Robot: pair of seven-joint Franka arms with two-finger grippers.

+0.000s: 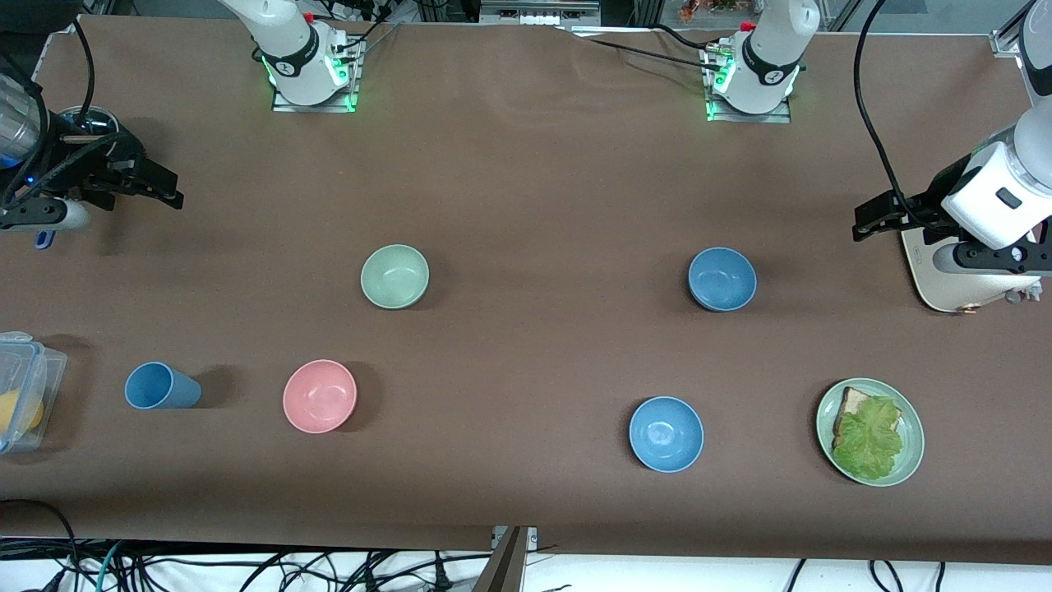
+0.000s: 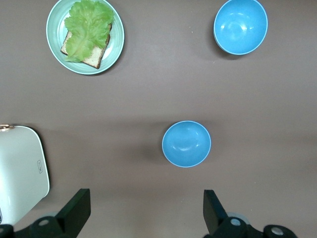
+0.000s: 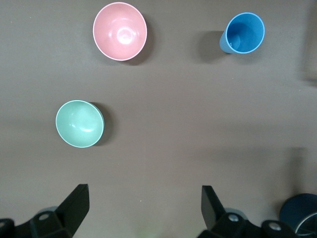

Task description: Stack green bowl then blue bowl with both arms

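1. The tabletop [image 1: 526, 164] is covered in a plain brown cloth, a bit wrinkled up by the robot bases, and loose black cables hang along the edge nearest the front camera.
2. The green bowl [image 1: 395, 276] sits upright and by itself, toward the right arm's end of the tabletop. The pink bowl [image 1: 320, 395] is nearer the front camera than it, with the blue cup [image 1: 161, 386] beside the pink one, standing upright.
3. The blue bowl [image 1: 722, 279] sits toward the left arm's end, about level with the green one and well apart from it. It's empty and nothing is touching it.
4. The brighter blue bowl [image 1: 666, 433] is nearer the front camera, and the green plate [image 1: 870, 432] with bread and lettuce is beside that.
5. The left hand [image 1: 873, 216] hangs over the left arm's end of the tabletop, above a white scale-like device [image 1: 945, 284], fingers spread wide and holding nothing.
6. The right hand [image 1: 156, 187] hovers over the right arm's end, jaws also wide apart and empty.
7. A clear plastic box [image 1: 25, 386] with something yellow inside sits at the right arm's edge of the tabletop.
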